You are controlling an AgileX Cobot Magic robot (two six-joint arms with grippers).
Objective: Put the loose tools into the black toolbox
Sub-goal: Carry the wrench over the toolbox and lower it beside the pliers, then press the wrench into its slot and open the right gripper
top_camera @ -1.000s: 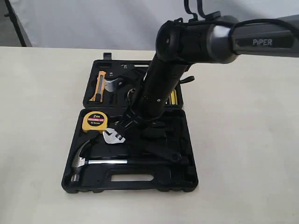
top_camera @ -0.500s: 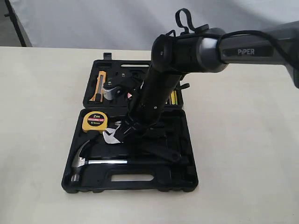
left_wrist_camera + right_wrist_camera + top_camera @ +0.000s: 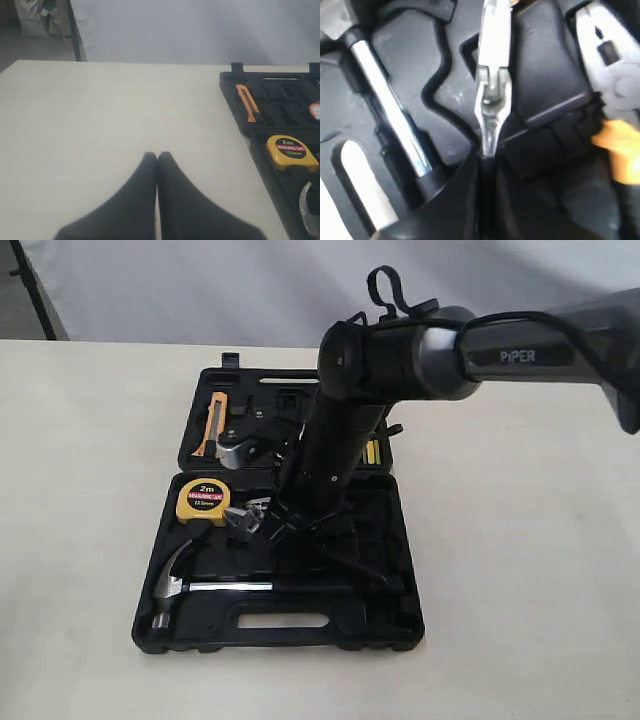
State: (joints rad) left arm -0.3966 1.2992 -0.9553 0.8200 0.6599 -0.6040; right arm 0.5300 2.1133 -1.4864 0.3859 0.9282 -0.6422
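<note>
**Wrench pinched by its black handle, over the lower tray**

- Right gripper [image 3: 481, 167] reached across into the lower half of the black toolbox [image 3: 397, 540]. Its fingers were pressed almost together, and they appeared to be pinching the black handle of the adjustable wrench [image 3: 492, 75], which was turned edge-on.
- The wrench stood tilted above the moulded recesses, just beside the yellow tape measure [image 3: 205, 502], and was not seated flat.
- The claw hammer [image 3: 225, 587] lay in its long recess along the handle side of the case. What looked like the wrapped tape roll [image 3: 238, 440] sat in the upper half.
- Left gripper [image 3: 157, 162] hung over bare tabletop [image 3: 100, 125], fingers closed on nothing, well away from the case.

Risks, as judged from here:
- The hold was only on the narrow black handle, near the head, so the wrench could pivot or slide out.
- The black handle could catch on a plastic ridge and drag the light case.
- The arm covered the recess from outside, so a misaligned lowering might go unnoticed and leave the wrench proud of the tray.
- The swinging head could nudge the tape measure.
</note>
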